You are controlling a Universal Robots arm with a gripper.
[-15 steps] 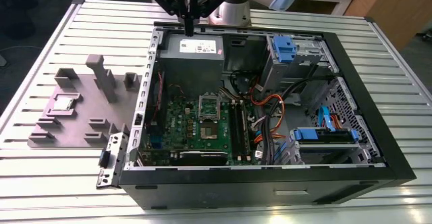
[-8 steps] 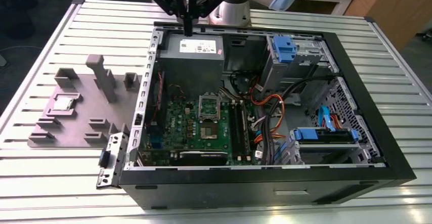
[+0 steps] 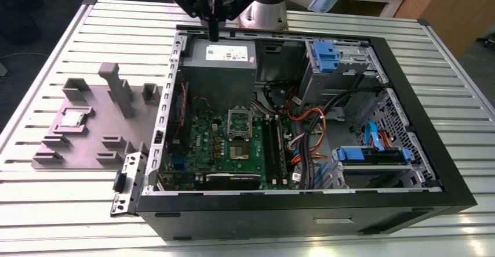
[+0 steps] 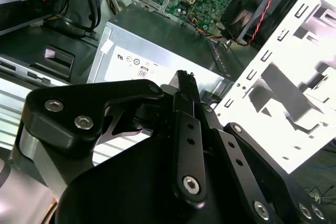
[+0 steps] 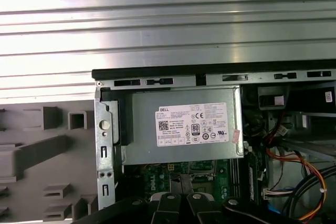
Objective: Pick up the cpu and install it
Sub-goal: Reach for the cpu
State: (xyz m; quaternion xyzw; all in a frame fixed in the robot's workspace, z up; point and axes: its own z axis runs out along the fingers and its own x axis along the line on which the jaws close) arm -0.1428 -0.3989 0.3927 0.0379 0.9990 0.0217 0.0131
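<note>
Gripper (image 3: 214,35) top middle of exterior view, fingers squeezed together, empty. Cpu (image 3: 75,119) middle left on grey tray (image 3: 89,145). Best grabbed flat, by sides.

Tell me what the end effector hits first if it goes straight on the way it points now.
Most likely the grey labelled box: the end effector points down at its top, close to the case rim. Depth is unclear, so the rim could come first.
</note>
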